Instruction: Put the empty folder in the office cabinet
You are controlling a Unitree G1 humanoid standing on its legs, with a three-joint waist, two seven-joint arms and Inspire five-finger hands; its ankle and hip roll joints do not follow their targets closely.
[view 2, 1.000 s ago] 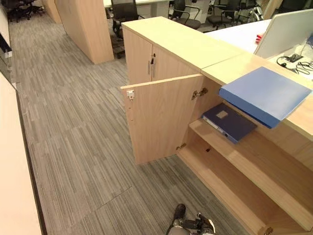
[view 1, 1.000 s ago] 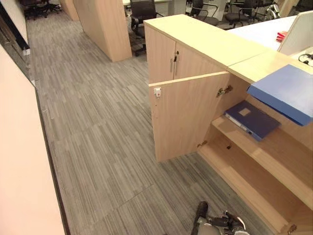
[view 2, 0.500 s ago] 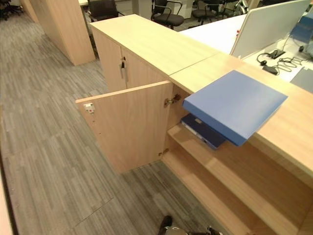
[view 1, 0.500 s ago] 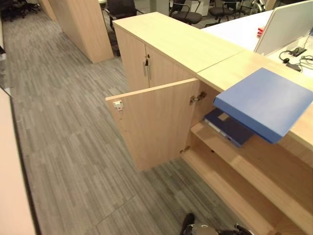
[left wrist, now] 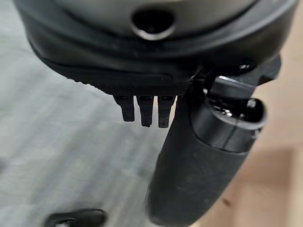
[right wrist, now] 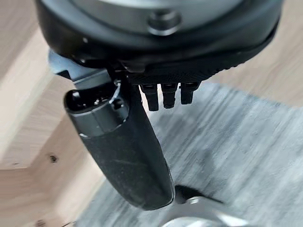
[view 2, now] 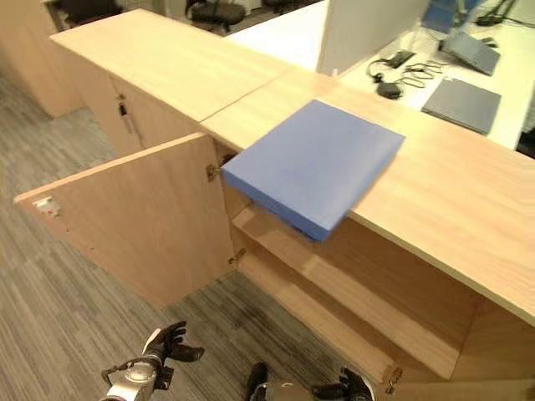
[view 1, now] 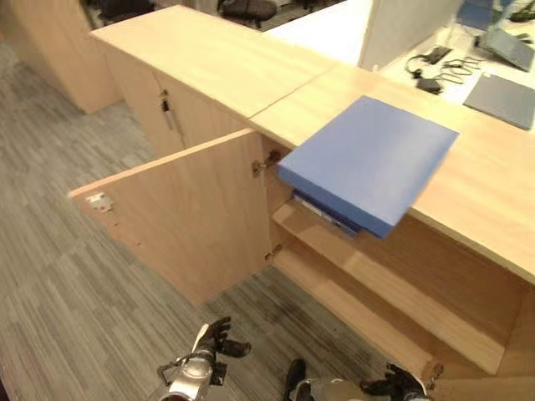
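The cabinet door (view 1: 180, 213) stands wide open, swung out to the left of the cabinet opening. Low before the cabinet, nearest to this door, hangs the left hand (view 1: 216, 338); its fingers look loosely spread and it holds nothing. In its own wrist view the thumb (left wrist: 203, 161) is straight and floor and part of the wooden cabinet show past it.

Right of the door, on the cabinet top (view 1: 226, 58), lies the blue folder (view 2: 313, 163). One corner of the folder sticks out over the front edge, just above the opening. Under this corner a darker folder (view 1: 322, 215) rests on the upper shelf (view 1: 376, 280) inside the cabinet.

Further right, low before the open cabinet, is the right hand (view 2: 351, 386). It carries nothing, and its wrist view shows a straight thumb (right wrist: 123, 151) with short fingertips beside it, so I judge it open.

I think the step now is to reach for the blue folder. It would be good to raise both hands to the overhanging corner, one under and one above, because the folder is wide and may tip. The free part of the shelf, right of the darker folder, seems the safer place to slide it in.
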